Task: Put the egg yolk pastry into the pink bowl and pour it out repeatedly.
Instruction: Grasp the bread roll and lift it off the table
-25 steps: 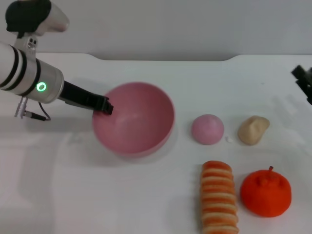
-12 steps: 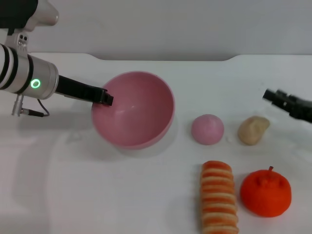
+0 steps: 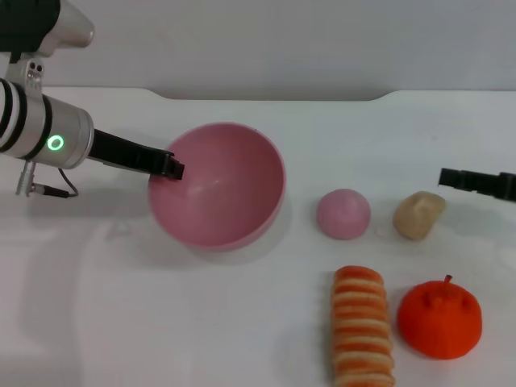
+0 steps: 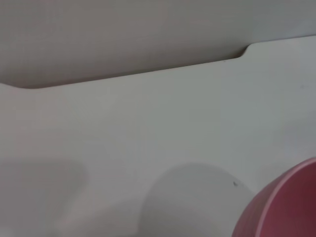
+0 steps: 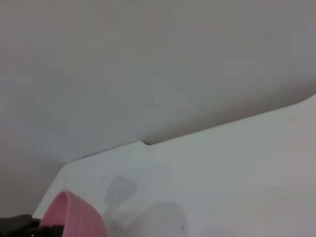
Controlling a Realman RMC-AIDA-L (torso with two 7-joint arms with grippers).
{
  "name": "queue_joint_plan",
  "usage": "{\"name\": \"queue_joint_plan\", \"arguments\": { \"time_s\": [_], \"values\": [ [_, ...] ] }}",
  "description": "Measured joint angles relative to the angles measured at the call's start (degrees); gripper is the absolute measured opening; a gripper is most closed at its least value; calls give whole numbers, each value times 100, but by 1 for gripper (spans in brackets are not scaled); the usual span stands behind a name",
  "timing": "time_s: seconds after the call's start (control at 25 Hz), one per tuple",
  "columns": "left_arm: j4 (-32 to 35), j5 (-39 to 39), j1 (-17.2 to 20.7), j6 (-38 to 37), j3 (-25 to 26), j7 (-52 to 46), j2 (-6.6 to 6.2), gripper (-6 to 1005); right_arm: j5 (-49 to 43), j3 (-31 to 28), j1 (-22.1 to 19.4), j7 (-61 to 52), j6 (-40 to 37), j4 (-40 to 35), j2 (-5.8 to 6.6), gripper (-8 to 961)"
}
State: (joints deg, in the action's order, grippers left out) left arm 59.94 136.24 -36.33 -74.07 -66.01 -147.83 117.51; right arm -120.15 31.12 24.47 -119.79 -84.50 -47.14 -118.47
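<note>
Gripping the rim of the pink bowl (image 3: 218,189), the left claw (image 3: 171,168) is reaching in from the robot's left side, its dark fingers pressed together on the bowl's near-left edge. That bowl is tilting, its opening facing up and toward the robot's left, its underside held above the white surface (image 3: 161,322) below. Nothing is showing inside the bowl.

Over on the far right, the right claw (image 3: 448,178) is hovering just beyond the egg yolk pastry (image 3: 418,214), a dark tip pointing toward the middle of the surface; whether its fingers are spread or pressed together cannot be told. It is not touching the pastry.

Lying on the surface well apart from the bowl, the pastry is sitting just beside a small pink dome (image 3: 343,214), which is standing between it and the bowl. Nearer the robot, a striped orange-and-cream bread roll (image 3: 363,326) is lying lengthwise, and an orange fruit-shaped toy (image 3: 439,318) is resting to its right, close by but not clearly touching.

From the left wrist camera, only a curve of the bowl's pink wall is showing against the surface. From the right wrist camera, the bowl's rim is peeking in far off.
</note>
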Motion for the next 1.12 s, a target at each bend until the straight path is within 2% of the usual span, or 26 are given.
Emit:
{"name": "queue_joint_plan", "arguments": {
  "time_s": [0.48,0.8,1.12],
  "values": [
    [0,-1,-48,-23,-17,0,2,-1,-1236,-43,93,-1252,-262,-884,14,537],
    [0,-2,-56,-24,-9,0,-1,0,-1332,84,192,-1270,96,-709,1,537],
    [0,-2,-58,-9,-17,0,5,-1,-1327,592,402,-1242,768,-203,-3,536]
  ]
}}
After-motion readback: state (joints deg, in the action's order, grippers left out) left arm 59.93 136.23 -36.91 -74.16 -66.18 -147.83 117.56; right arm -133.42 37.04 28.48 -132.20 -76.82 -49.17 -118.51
